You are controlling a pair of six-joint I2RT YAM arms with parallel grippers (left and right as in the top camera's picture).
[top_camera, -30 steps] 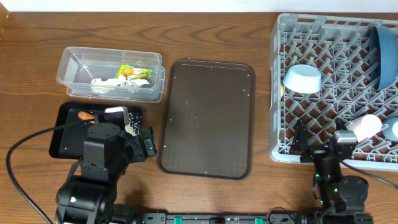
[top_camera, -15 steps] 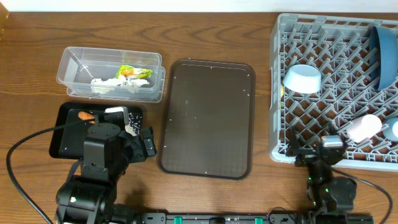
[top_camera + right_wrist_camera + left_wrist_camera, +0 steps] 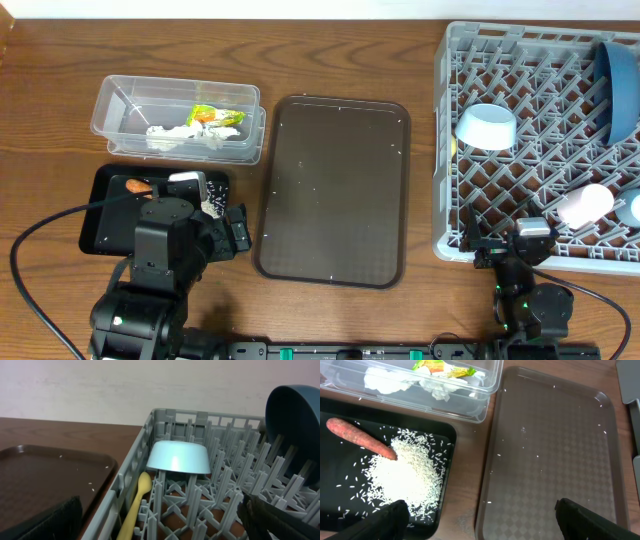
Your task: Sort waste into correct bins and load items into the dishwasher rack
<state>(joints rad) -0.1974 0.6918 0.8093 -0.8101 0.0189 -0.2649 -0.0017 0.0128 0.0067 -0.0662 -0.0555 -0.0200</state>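
Note:
The clear tub [image 3: 120,112] holds the green-and-orange wrapper [image 3: 215,115] and white tissue [image 3: 180,135]. In the black tray [image 3: 451,455] lie the carrot [image 3: 362,443] and a heap of rice [image 3: 405,472]. My left gripper [image 3: 480,522] is open and empty above the gap between the black tray and the brown tray. The grey rack [image 3: 540,60] holds an upturned white bowl [image 3: 487,125], the blue plate [image 3: 618,85], the pink cup [image 3: 585,203], the light-blue cup [image 3: 632,208] and the cream spoon [image 3: 137,505]. My right gripper [image 3: 165,525] is open and empty at the rack's near edge.
The brown serving tray [image 3: 335,190] lies between the bins and the rack, with a few stray rice grains on it. A black cable [image 3: 40,235] loops over the table at the front left. A pale wall rises behind the rack in the right wrist view.
My right arm has moved down a little. The left arm and all objects have not moved.

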